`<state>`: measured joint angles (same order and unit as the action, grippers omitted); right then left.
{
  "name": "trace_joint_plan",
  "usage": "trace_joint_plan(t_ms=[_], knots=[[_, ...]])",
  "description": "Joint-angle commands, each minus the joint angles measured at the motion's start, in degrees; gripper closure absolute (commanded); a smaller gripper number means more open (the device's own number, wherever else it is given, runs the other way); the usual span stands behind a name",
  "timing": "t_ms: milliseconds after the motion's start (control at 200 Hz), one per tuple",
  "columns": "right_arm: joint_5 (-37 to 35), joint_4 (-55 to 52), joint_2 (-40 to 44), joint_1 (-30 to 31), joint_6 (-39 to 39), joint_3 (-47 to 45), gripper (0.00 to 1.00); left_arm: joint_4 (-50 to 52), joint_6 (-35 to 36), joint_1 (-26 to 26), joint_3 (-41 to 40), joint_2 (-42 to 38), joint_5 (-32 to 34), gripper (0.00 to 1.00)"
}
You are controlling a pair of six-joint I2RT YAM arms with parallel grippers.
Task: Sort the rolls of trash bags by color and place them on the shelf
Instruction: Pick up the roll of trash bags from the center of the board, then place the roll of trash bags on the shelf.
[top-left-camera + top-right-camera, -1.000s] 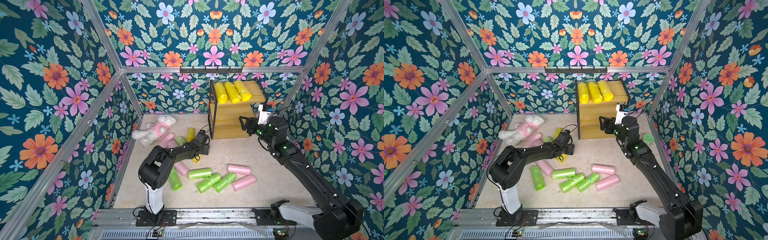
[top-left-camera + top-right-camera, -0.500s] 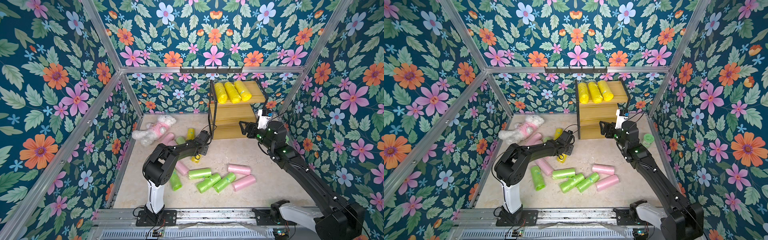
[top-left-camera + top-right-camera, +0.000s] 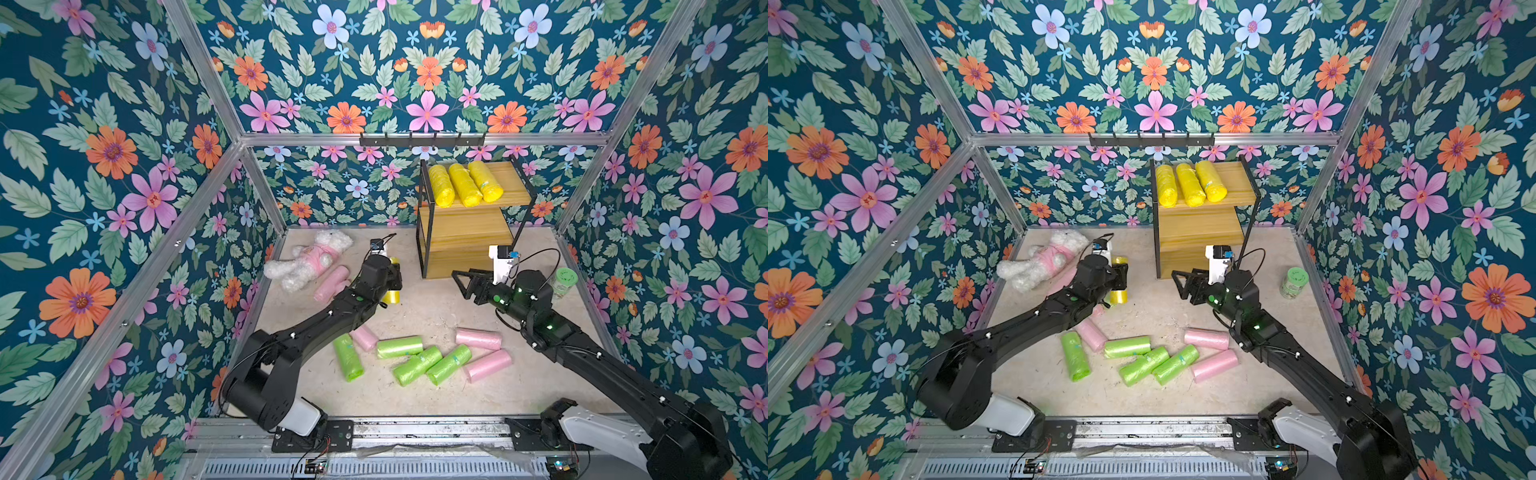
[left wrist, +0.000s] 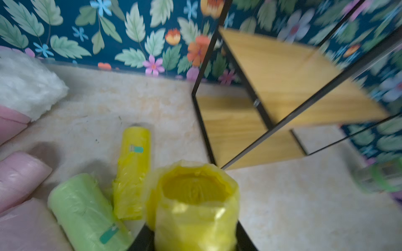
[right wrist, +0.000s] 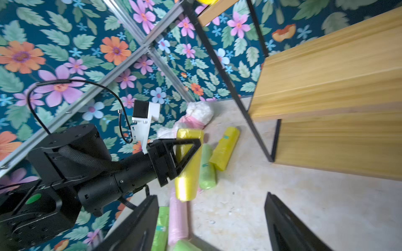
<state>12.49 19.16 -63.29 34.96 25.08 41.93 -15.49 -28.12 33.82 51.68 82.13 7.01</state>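
Observation:
My left gripper [image 3: 392,279] [image 3: 1120,277] is shut on a yellow roll [image 3: 391,296] [image 4: 195,206] [image 5: 187,173] left of the shelf [image 3: 513,195] [image 3: 1239,183]. Three yellow rolls [image 3: 465,185] lie side by side on the shelf's top board. Another yellow roll [image 4: 133,165] lies on the floor beside a green one [image 4: 84,208]. Near the front lie several green rolls [image 3: 417,365] and pink rolls [image 3: 478,338]. More pink rolls [image 3: 332,282] lie by the left arm. My right gripper [image 3: 459,282] [image 5: 211,195] hangs open and empty in front of the shelf.
A white plush toy in a pink shirt [image 3: 307,259] lies at the back left. A green-lidded jar [image 3: 563,282] stands by the right wall. A black hook rail [image 3: 422,139] runs along the back wall above the shelf. Flowered walls close in three sides.
My left gripper has closed on the yellow roll. The right gripper has drawn back from the shelf, down and toward the middle of the floor, still open.

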Motion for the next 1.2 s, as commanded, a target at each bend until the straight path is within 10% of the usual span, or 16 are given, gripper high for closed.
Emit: trace_joint_plan(t_ms=[0, 705, 1195], knots=[[0.8, 14.7, -2.5, 2.9, 3.6, -0.8, 0.18, -14.8, -11.1, -0.1, -2.7, -4.4, -2.9, 0.62], [2.0, 33.9, -18.4, 11.5, 7.2, 3.6, 0.07, -43.9, -41.3, 1.2, -14.8, -9.9, -3.8, 0.66], [4.3, 37.0, -24.2, 12.9, 9.8, 6.8, 0.33, -48.2, -44.1, 1.6, -16.2, -9.5, -4.2, 0.68]])
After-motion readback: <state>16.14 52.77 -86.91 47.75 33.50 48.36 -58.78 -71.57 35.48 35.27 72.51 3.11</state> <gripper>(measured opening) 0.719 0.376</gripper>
